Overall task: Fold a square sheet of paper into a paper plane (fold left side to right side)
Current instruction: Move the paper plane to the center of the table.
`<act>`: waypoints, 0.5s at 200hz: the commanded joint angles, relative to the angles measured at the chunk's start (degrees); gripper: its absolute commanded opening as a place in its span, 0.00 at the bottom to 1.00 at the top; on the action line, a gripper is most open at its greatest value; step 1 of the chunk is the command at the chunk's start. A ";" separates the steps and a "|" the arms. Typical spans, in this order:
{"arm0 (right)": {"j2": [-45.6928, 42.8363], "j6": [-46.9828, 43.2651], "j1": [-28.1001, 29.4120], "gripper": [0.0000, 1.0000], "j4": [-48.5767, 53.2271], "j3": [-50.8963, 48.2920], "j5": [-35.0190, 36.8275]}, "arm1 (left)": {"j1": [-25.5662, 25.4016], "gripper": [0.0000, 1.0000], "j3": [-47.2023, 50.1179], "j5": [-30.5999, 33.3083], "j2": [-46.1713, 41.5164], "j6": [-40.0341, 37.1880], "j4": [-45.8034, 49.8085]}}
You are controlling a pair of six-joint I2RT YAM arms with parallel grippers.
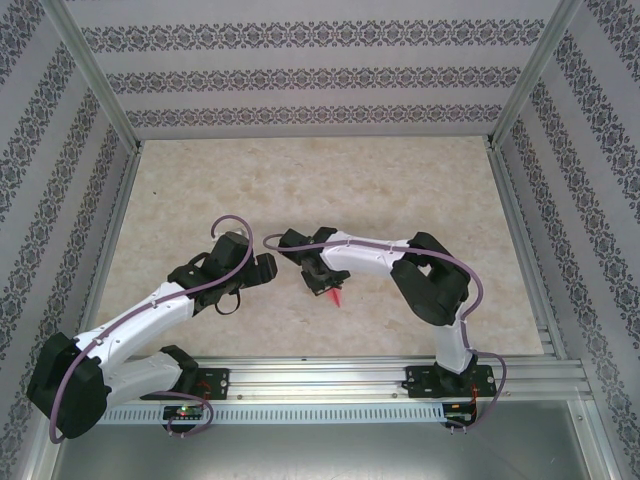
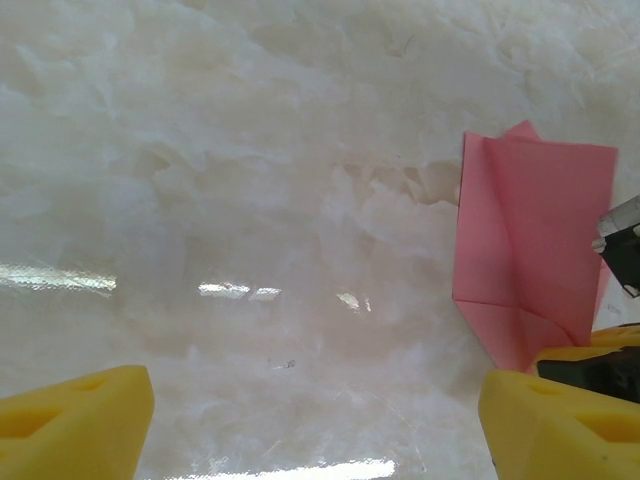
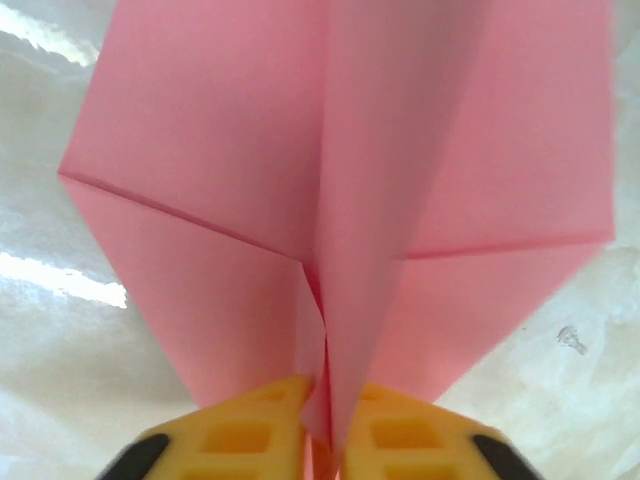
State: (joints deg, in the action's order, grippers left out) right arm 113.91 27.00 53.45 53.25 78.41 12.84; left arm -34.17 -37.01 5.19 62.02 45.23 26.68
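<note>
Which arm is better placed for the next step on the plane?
Right. The right hand is shut on the paper plane at its centre crease. The left hand hangs open beside it, holding nothing.

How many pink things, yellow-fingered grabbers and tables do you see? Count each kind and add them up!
Pink folded paper plane: 1
Yellow-fingered grippers: 2, the left gripper and the right gripper
Beige marbled tabletop: 1
Total: 4
</note>
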 commanded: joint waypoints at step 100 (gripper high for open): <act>-3.61 -1.53 -20.66 0.00 -10.36 1.37 -13.48 | 0.60 1.00 0.19 1.74 -1.21 -1.35 2.28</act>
State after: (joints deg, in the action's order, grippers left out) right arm 106.61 26.98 36.49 45.95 75.85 3.44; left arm -34.17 -37.01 6.55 61.76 44.99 27.77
